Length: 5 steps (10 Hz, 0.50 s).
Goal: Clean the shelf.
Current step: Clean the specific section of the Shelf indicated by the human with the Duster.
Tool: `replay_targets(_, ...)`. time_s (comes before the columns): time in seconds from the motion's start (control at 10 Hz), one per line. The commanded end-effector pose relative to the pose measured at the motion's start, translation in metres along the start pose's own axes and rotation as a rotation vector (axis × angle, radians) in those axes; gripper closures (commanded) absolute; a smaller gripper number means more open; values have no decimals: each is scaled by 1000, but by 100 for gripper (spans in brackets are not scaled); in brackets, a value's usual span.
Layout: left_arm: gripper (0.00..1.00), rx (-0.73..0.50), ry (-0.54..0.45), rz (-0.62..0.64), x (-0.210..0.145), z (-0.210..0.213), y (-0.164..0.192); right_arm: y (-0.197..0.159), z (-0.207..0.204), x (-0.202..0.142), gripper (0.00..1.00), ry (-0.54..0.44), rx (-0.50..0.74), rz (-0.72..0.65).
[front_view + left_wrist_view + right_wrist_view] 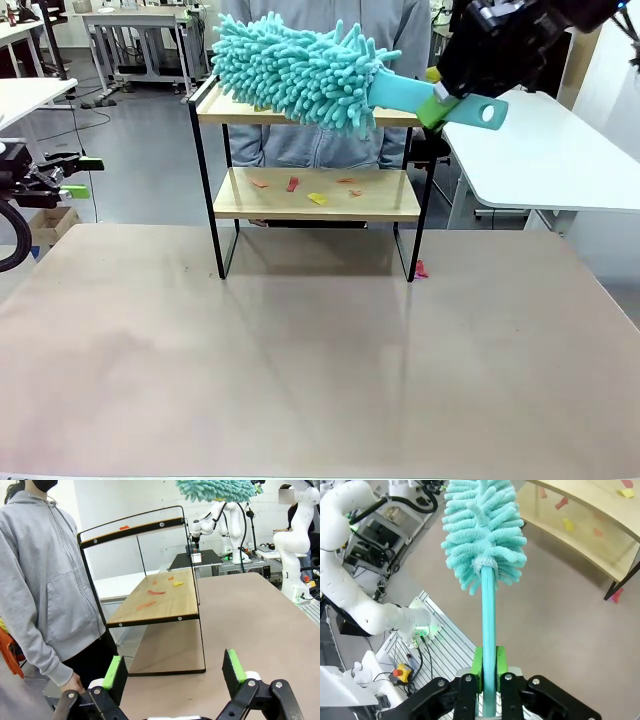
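At nine o'clock the left gripper (72, 177) is hanging, fingers spread. At twelve the shelf (385, 206) is standing, paper scraps (317, 198) lying on its lower board. At two the right gripper (436, 106) is clamping a teal duster (300, 68).

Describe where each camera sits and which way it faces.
Front: fixed between the arms, facing across the table at the shelf and person; right gripper holds the duster.
Left wrist: on the left arm, facing the shelf's end; open left gripper below.
Right wrist: on the right arm, looking along the duster.
Shared: shelf and duster in all three.
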<state>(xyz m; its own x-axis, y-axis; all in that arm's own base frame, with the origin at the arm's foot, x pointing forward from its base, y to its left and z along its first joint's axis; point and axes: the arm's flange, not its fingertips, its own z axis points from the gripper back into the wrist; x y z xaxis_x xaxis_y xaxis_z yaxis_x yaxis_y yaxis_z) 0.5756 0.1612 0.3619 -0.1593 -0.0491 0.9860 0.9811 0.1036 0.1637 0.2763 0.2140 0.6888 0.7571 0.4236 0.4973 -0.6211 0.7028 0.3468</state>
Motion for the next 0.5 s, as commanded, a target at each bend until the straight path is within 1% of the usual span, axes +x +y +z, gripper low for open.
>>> replay_targets(0.0,0,2,5,-6,2,-2,-2,-1,4,-6,87,4,-4,17)
replay_targets(0.3,0,2,5,-6,2,-2,-2,2,1,-2,87,5,-1,6)
replay_targets(0.4,0,2,5,-6,2,-2,-2,14,-9,26,87,-57,-52,-36)
